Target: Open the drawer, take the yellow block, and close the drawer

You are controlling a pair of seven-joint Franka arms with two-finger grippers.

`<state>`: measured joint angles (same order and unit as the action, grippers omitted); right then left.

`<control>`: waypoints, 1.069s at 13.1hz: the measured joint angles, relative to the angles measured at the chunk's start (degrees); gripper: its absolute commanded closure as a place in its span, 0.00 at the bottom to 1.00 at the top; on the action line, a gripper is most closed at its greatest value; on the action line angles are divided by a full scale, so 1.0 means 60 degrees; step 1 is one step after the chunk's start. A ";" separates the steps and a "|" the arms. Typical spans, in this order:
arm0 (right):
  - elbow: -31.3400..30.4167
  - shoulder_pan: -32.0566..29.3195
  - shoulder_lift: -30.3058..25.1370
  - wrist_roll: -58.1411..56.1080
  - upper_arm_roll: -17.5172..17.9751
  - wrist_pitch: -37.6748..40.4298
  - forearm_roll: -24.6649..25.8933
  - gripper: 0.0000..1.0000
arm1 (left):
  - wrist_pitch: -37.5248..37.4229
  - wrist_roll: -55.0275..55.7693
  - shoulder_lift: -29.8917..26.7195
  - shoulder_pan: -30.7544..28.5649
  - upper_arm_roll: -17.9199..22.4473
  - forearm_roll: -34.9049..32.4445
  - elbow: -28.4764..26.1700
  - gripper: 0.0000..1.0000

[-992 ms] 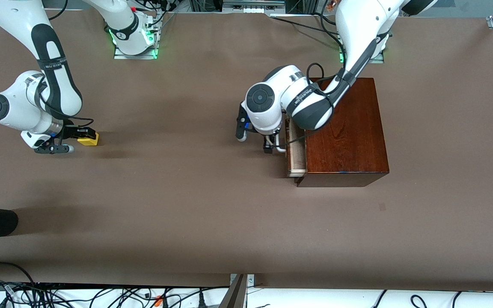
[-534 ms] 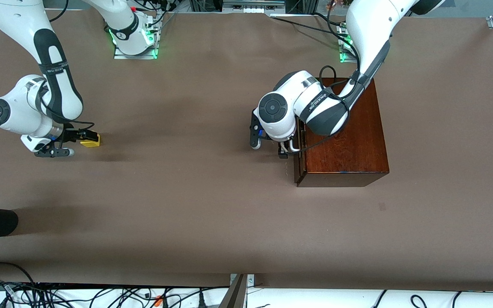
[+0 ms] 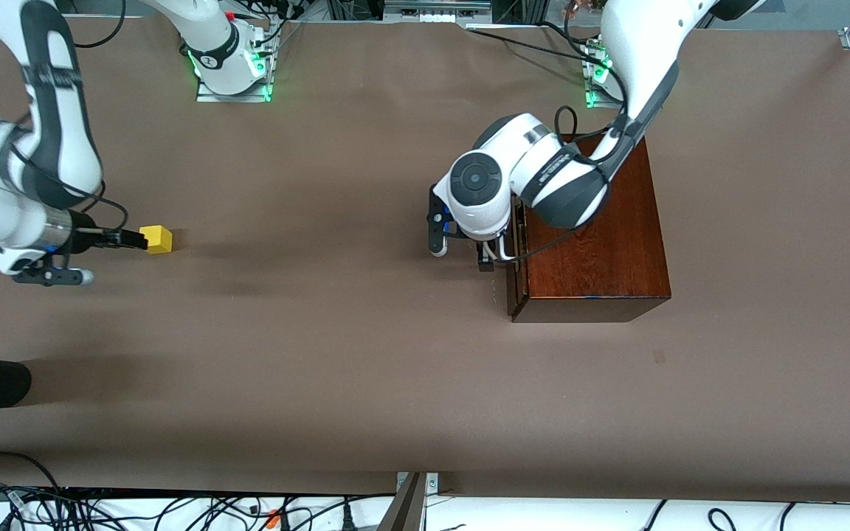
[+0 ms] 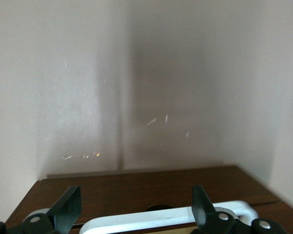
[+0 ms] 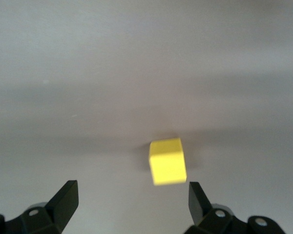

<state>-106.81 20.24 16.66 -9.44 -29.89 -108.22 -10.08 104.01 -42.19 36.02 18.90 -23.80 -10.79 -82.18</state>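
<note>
At right-arm end: yellow block (image 3: 156,240) free on table, right pincer (image 5: 132,200) open; left pincer (image 4: 136,210) open astride drawer (image 3: 515,258) handle.

I note both arms in glossy white shells with dark grey-black joint bands and round grey end caps. Each base shows a green light. Black cables loop along the forearms to the wrists. The left gripper (image 4: 134,209) and right gripper (image 5: 132,202) carry black fingers with silver screws. A blue fitting, possibly a connector, sits near the left wrist.
</note>
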 measured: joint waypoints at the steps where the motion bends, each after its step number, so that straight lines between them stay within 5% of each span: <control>1: 0.0565 0.0053 -0.0119 0.0390 0.0005 0.0838 0.0039 0.00 | -0.0056 0.0426 -0.0223 -0.0136 -0.0001 0.0323 0.0018 0.00; 6: 0.2194 0.0433 -0.0253 0.1545 0.0018 0.2807 0.0374 0.00 | -0.2554 0.3544 -0.1714 -0.1426 0.0028 0.0507 0.0067 0.00; 11: 0.3105 0.1150 -0.0837 0.2400 0.0087 0.3718 0.1128 0.00 | -0.3167 0.4564 -0.2704 -0.3537 0.0145 0.0506 0.0509 0.00; 13: 0.3105 0.0825 -0.0984 0.2448 0.0572 0.3715 0.1271 0.00 | -0.3118 0.4569 -0.2904 -0.3768 0.0938 0.0607 0.0766 0.00; 14: 0.3106 0.0197 -0.1059 0.2450 0.1299 0.3696 0.1468 0.00 | -0.2920 0.4616 -0.3107 -0.3629 0.1568 0.0892 0.0755 0.00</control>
<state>-88.18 21.42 10.31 5.26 -22.09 -86.05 -1.27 86.49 -14.50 17.38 -2.87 -14.39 -5.44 -77.65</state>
